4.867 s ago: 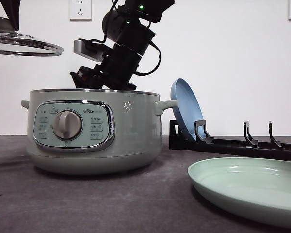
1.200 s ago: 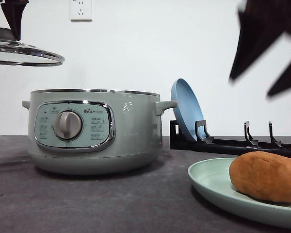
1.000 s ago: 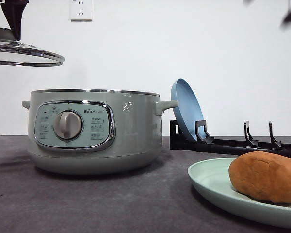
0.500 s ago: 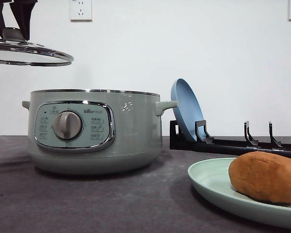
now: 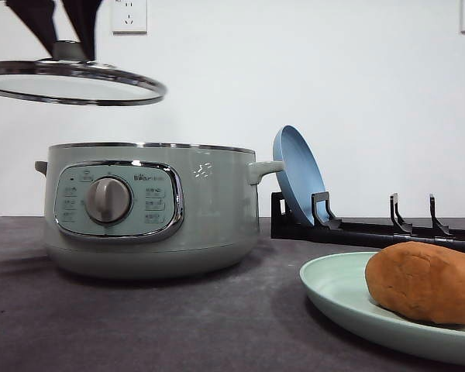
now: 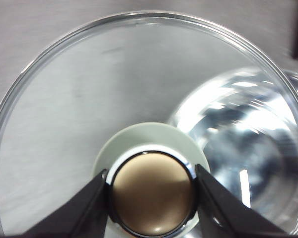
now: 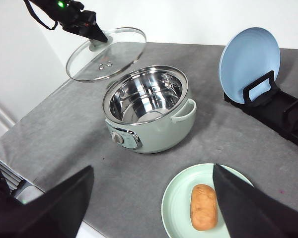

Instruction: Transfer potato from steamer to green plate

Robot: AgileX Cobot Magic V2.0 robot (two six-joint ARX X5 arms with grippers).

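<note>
- Left jaws [image 6: 151, 196] are clamped on the glass lid's [image 5: 70, 81] knob, holding it above and beside the open steamer [image 7: 149, 111].
- Right jaws [image 7: 151, 198] are spread wide and empty, high above the potato [image 7: 203, 207].
- The potato lies on the green plate [image 5: 341, 291]; the transfer looks done, and re-lidding likely follows, needing centring.

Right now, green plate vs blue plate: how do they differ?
The green plate lies flat on the table; the blue plate stands on edge in the black rack. The green plate carries the potato; the blue plate holds nothing. One is pale mint, the other light blue. Both are round, shallow and look similar in size.
</note>
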